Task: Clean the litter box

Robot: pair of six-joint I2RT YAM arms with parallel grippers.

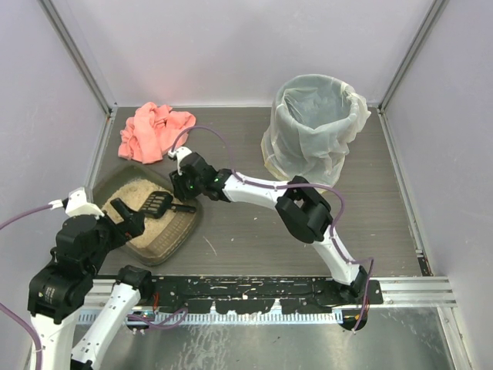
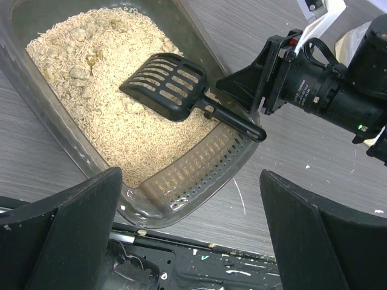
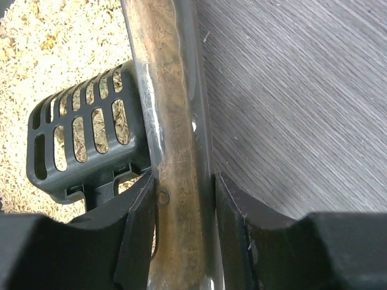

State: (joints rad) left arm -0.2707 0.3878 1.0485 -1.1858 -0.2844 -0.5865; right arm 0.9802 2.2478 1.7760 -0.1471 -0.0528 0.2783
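As it is seen from above, litter box [image 1: 173, 243]: set on the surface [image 1: 254, 231] at the lower left of the frame; beige litter [image 2: 121, 133] is held in it
Scoop [image 2: 164, 77]: black and slotted; laid on the litter, its handle propped over the box rim
Right tool [image 3: 184, 181]: closed narrowly on the box rim; a finger is pressed to each side, just beside the scoop handle
Left tool [image 2: 190, 181]: spread wide; nothing is held; poised over the box's near end
Bin [image 1: 316, 127]: lined; stood at upper right, well apart from the box

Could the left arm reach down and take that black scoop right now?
Probably yes. The left tool hangs open above the box, and the scoop lies uncovered on the litter. Only the handle's end is crowded, by the right tool at the rim.
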